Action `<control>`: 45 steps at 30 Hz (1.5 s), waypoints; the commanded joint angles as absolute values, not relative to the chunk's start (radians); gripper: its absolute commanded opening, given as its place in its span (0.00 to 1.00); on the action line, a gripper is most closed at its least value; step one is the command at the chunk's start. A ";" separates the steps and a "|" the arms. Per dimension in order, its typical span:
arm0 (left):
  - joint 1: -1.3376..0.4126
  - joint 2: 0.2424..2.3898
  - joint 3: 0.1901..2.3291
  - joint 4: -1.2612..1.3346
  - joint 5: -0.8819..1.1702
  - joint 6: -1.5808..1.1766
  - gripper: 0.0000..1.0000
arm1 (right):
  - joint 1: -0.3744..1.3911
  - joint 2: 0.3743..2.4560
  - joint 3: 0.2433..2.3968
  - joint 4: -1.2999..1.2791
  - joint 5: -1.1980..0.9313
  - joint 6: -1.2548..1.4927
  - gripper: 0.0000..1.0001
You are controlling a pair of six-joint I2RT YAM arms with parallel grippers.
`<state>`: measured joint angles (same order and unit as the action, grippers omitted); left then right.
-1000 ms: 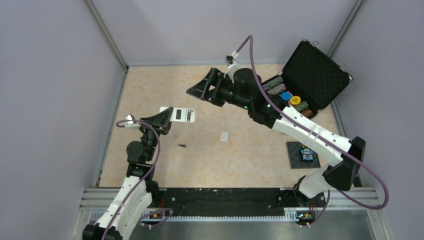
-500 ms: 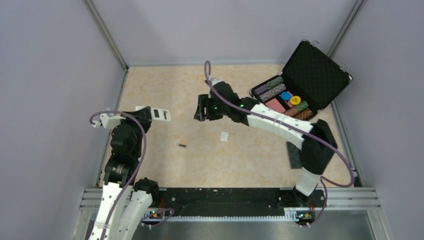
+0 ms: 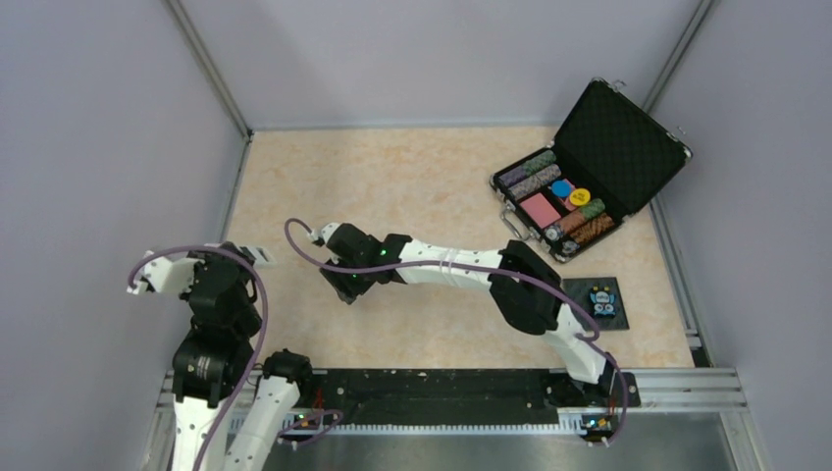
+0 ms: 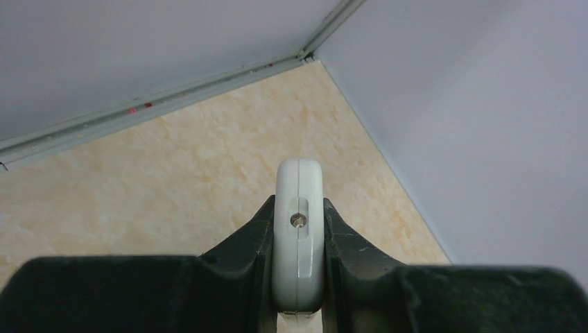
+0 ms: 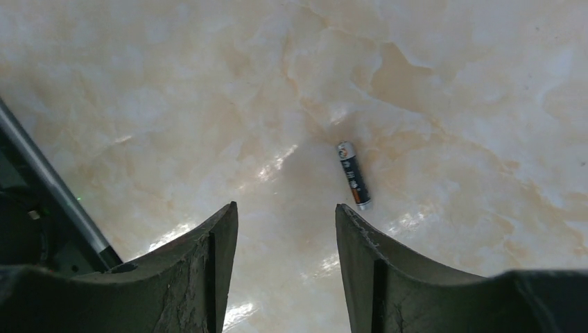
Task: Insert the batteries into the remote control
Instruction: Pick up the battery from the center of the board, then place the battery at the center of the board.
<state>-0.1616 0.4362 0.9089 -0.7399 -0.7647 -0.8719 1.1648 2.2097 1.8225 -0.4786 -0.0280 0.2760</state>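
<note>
While the poker-chip case [image 3: 618, 142] sits well apart, the left fingers [image 4: 243, 253] clamp the remote control [image 4: 299, 236]; the right fingers [image 5: 208, 267] gape wide near a battery [image 5: 353, 175].

Clamped edge-on at the near left in the left gripper [image 4: 299, 205], raised off the tabletop [image 5: 451, 83]: the white remote control [image 4: 299, 250], rounded end with a small hole showing; lying flat left of centre: one slim dark battery [image 5: 353, 175], silver-capped at one end, orange-banded at the other.
</note>
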 commanded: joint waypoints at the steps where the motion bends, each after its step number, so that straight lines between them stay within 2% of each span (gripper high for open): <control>1: -0.156 0.396 0.983 -0.772 -0.881 -0.848 0.00 | 1.144 2.246 1.891 -0.466 0.039 0.186 0.53; 9: -0.156 0.394 1.003 -0.779 -0.900 -0.849 0.00 | 1.142 2.313 1.936 -0.458 0.081 0.143 0.53; 12: -0.156 0.394 1.002 -0.782 -0.899 -0.850 0.00 | 1.135 2.340 1.956 -0.476 0.092 0.162 0.50; 17: -0.156 0.390 0.991 -0.785 -0.888 -0.863 0.00 | 1.128 2.357 1.962 -0.495 0.113 0.176 0.39; 22: -0.156 0.385 0.976 -0.771 -0.871 -0.863 0.00 | 1.125 2.378 1.982 -0.552 0.160 0.191 0.15; 24: -0.156 0.379 0.969 -0.753 -0.864 -0.853 0.00 | 1.123 2.361 1.965 -0.564 0.210 0.221 0.09; 28: -0.156 0.368 0.950 -0.729 -0.839 -0.846 0.00 | 1.101 2.284 1.913 -0.593 0.277 0.344 0.01; 30: -0.156 0.364 0.940 -0.719 -0.816 -0.846 0.00 | 1.078 2.232 1.883 -0.650 0.375 0.474 0.00; 34: -0.156 0.369 0.914 -0.667 -0.712 -0.818 0.00 | 1.004 2.041 1.666 -0.653 0.492 0.721 0.00; 39: -0.156 0.387 0.871 -0.597 -0.556 -0.784 0.00 | 0.942 1.826 1.388 -0.617 0.529 0.929 0.00; 45: -0.156 0.401 0.800 -0.509 -0.373 -0.754 0.00 | 0.860 1.658 1.158 -0.626 0.516 1.134 0.02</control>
<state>-0.1616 0.3855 0.8349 -0.6380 -0.5320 -0.7929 0.8925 1.7447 1.2579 -0.6300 0.5034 0.9325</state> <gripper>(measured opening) 0.264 0.046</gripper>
